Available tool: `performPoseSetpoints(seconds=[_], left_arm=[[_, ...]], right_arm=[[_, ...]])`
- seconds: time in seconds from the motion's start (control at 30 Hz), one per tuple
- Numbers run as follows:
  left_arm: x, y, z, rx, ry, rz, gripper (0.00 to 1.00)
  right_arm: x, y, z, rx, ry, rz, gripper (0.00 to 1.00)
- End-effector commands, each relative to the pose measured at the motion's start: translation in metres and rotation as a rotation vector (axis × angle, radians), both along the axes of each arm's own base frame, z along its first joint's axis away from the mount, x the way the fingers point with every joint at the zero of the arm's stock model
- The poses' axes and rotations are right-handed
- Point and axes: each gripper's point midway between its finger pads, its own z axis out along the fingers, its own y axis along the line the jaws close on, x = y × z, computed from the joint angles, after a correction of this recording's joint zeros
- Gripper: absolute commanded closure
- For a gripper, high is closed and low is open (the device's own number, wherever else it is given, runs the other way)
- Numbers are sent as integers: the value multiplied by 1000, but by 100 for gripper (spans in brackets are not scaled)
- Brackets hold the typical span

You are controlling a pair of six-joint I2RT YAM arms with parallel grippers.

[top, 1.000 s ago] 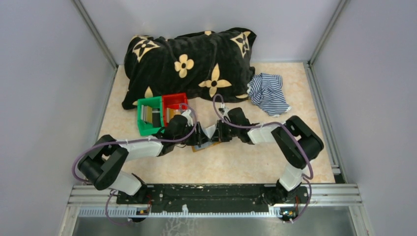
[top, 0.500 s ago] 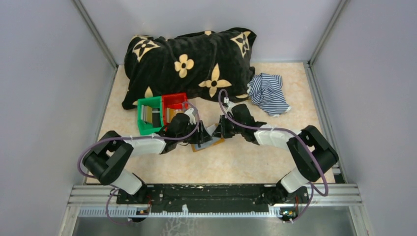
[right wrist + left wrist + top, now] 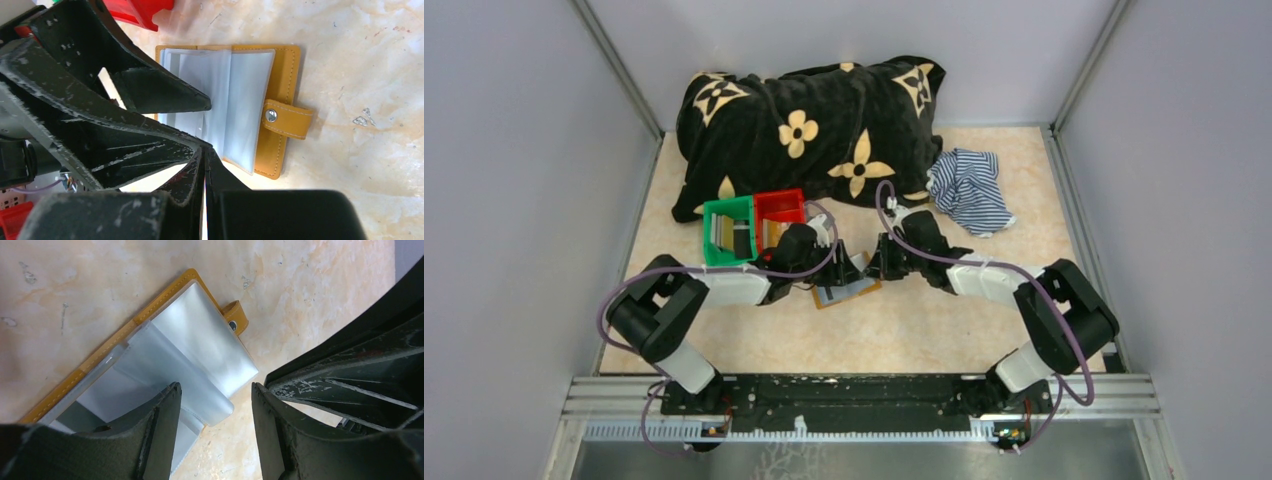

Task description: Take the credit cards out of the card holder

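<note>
The card holder [image 3: 849, 294] lies open on the table, tan-orange outside with clear grey-blue sleeves [image 3: 200, 340] and a snap tab [image 3: 289, 120]. My left gripper [image 3: 215, 387] hangs open just above its sleeves, one finger [image 3: 160, 430] over the plastic and the other over bare table. My right gripper [image 3: 205, 149] is shut, its tips at the near edge of the sleeves [image 3: 245, 100]; whether it pinches a sleeve is hidden. In the top view both grippers [image 3: 852, 270] [image 3: 876, 270] meet over the holder's far edge. No credit cards show plainly in the sleeves.
A green bin [image 3: 713, 262] and a red bin [image 3: 776, 197] with small flat things stand just left of the holder. A black flowered blanket [image 3: 809, 125] fills the back. A striped blue-white cloth [image 3: 969, 188] lies at the back right.
Both grippers have shifted a little toward the back right over the holder, the arms stretching further out. The whitish sheet that stood raised between them still shows.
</note>
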Motion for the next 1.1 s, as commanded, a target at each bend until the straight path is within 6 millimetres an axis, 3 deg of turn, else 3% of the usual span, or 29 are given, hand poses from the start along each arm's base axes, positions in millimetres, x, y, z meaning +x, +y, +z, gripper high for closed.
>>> performPoseSetpoints(seconds=[0.0, 0.17, 0.43, 1.07], left_arm=[[6, -16, 6, -50, -19, -38, 40], [7, -19, 2, -54, -15, -47, 40], [13, -21, 22, -78, -57, -32, 40], [13, -19, 14, -72, -31, -12, 39]], right_arm=[[6, 0, 28, 38, -91, 22, 100], [-2, 0, 40, 31, -129, 88, 100], [-22, -8, 24, 33, -88, 100, 100], [-26, 31, -14, 115, -14, 174, 100]])
